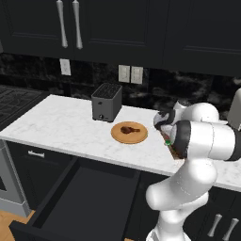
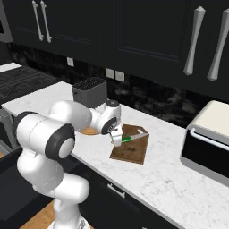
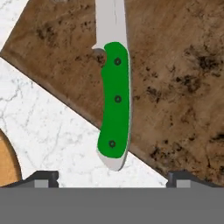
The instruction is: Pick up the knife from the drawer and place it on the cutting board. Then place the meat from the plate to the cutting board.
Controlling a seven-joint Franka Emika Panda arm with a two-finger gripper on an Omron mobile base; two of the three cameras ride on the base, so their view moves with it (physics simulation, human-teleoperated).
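At far left the deep black drawer [image 1: 89, 197] stood pulled open. On the white marble counter [image 1: 61, 124] behind it sat a dark grey toaster [image 1: 106, 102], then the round tan plate [image 1: 129, 133] carrying the reddish-brown drumstick of meat [image 1: 129, 129]. Further right, the green-handled knife [image 3: 114, 105] lay on the brown wooden cutting board [image 3: 175, 87] — handle end overhanging its edge — with the gripper [image 3: 111, 179] spread wide above it, holding nothing.
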